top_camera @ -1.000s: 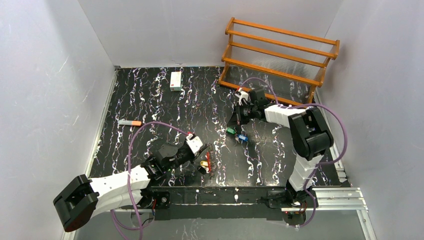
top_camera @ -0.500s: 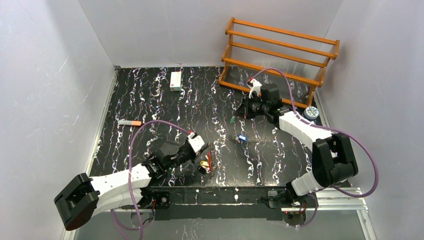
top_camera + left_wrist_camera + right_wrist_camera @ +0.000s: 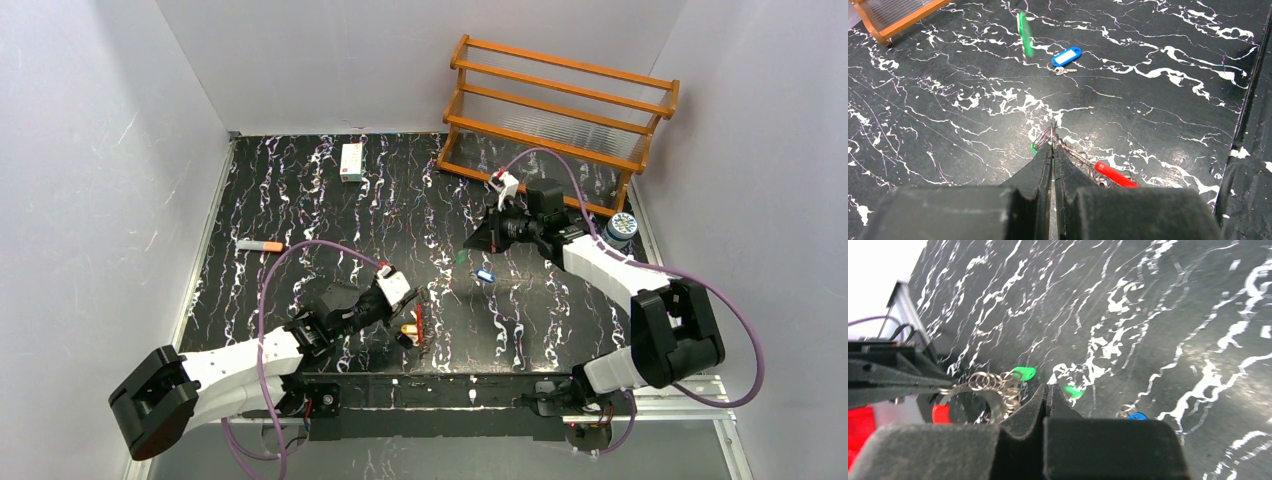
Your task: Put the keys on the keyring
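My left gripper [image 3: 408,313] is shut on the wire of the keyring [image 3: 413,332], low over the table near the front edge. In the left wrist view the loop [image 3: 1048,135] sticks out past my shut fingertips, with its red segment [image 3: 1114,175] to the right. My right gripper [image 3: 472,245] is shut on the green key [image 3: 461,257]; its tag dangles off the table, blurred, as the left wrist view [image 3: 1024,34] and the right wrist view [image 3: 1074,391] both show. The blue key [image 3: 485,275] lies flat on the table [image 3: 1066,56]. The keyring [image 3: 979,388] is left of my right fingertips.
A wooden rack [image 3: 560,110] stands at the back right. A small white box [image 3: 351,161] lies at the back middle. An orange-tipped marker [image 3: 260,245] lies at the left. A round blue-and-white object [image 3: 620,226] sits by the right edge.
My right gripper has closed on the green key beside the blue one, lifted it off the table and swung it a little toward the keyring. The left arm has stayed still.
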Robot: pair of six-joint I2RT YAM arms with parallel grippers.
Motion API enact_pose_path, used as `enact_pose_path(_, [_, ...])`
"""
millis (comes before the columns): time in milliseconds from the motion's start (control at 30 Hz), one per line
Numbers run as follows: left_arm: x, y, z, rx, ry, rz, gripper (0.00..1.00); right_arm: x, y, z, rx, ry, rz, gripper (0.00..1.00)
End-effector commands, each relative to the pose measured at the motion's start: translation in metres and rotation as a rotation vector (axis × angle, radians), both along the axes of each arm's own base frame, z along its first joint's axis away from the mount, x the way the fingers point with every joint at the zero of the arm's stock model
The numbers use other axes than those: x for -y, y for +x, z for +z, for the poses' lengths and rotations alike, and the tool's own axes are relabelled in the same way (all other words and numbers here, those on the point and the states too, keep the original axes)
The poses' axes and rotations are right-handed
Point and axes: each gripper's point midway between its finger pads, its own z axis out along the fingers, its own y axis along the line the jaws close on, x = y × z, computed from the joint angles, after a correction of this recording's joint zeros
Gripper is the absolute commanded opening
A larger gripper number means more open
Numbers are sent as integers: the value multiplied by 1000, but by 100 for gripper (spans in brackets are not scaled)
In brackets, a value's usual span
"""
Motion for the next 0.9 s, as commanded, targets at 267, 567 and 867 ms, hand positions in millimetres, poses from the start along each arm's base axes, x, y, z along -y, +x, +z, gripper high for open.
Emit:
enact_pose_path(267, [10, -1, 16, 35, -22, -46, 0, -66, -51, 5, 98, 26, 345, 1])
enact_pose_path(567, [12, -1, 15, 29, -17, -55, 0, -84, -74, 9, 172, 19, 416, 1])
enact_pose_path(867, [14, -1, 19, 41, -19, -62, 0, -73, -80, 13, 227, -2, 394, 1])
